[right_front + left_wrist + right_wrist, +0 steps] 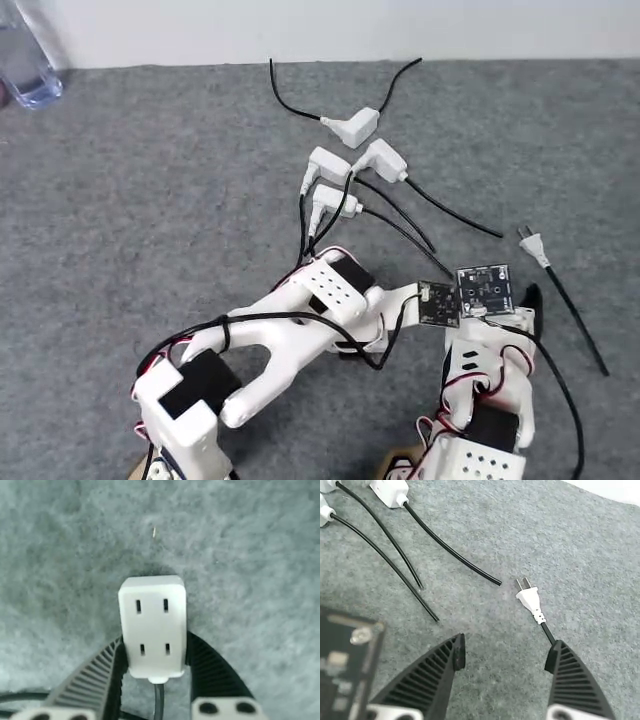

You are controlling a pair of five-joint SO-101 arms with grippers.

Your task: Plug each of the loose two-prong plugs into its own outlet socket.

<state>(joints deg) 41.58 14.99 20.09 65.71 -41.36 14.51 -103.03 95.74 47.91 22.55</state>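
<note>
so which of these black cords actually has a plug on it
The cord lying alone beside the right gripper; it ends in a white two-prong plug, the others in sockets.

Nothing here can be read. The white outlet socket (152, 625) clamped in the left gripper (155, 642) shows a plain face with only its slots. The dark circuit board (345, 665) just beside the right gripper (506, 650) carries marks too small to make out.
</note>
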